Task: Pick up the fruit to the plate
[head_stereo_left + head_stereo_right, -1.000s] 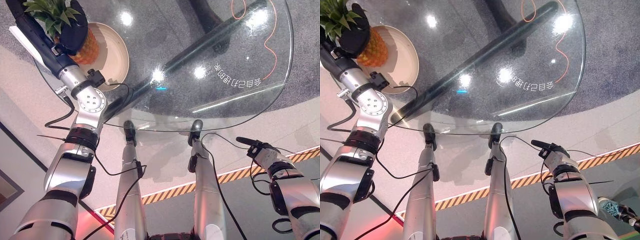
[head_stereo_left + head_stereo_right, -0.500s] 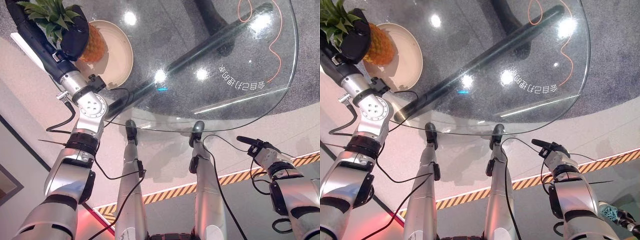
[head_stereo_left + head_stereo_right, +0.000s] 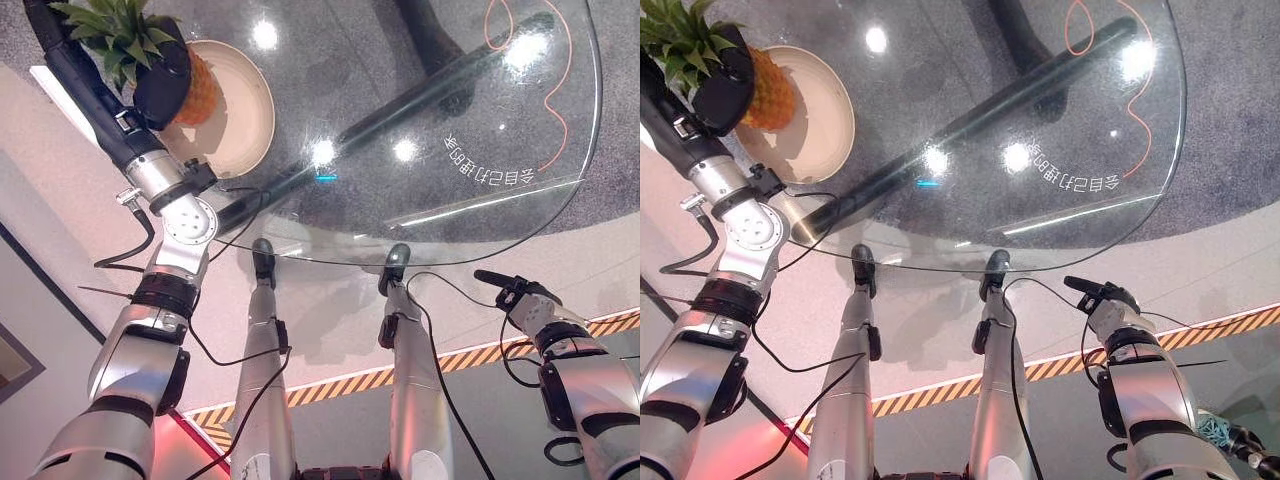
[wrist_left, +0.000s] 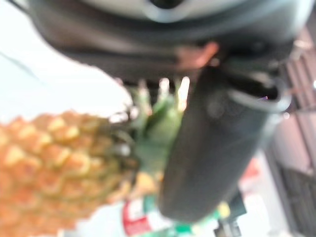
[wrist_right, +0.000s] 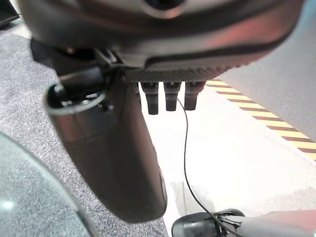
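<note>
My left hand (image 3: 160, 85) is shut on a pineapple (image 3: 200, 95) with an orange body and green leaves (image 3: 115, 30). It holds the fruit tilted over the left part of a round beige plate (image 3: 250, 125) at the far left of the glass table. Whether the fruit touches the plate I cannot tell. In the left wrist view the pineapple (image 4: 54, 163) lies against the thumb (image 4: 212, 148). My right hand (image 3: 505, 290) hangs open and holds nothing, low at the right, below the table's near edge; its fingers (image 5: 168, 96) show in the right wrist view.
The round glass table (image 3: 480, 130) spans the top of the view, with a dark base bar (image 3: 420, 90) showing through it. An orange line (image 3: 550, 70) curls on the glass. Yellow-black floor tape (image 3: 460, 350) runs near the right arm.
The whole picture has shifted a little, so the camera moved. The pineapple stays in my left hand over the plate. The right hand has not moved.
</note>
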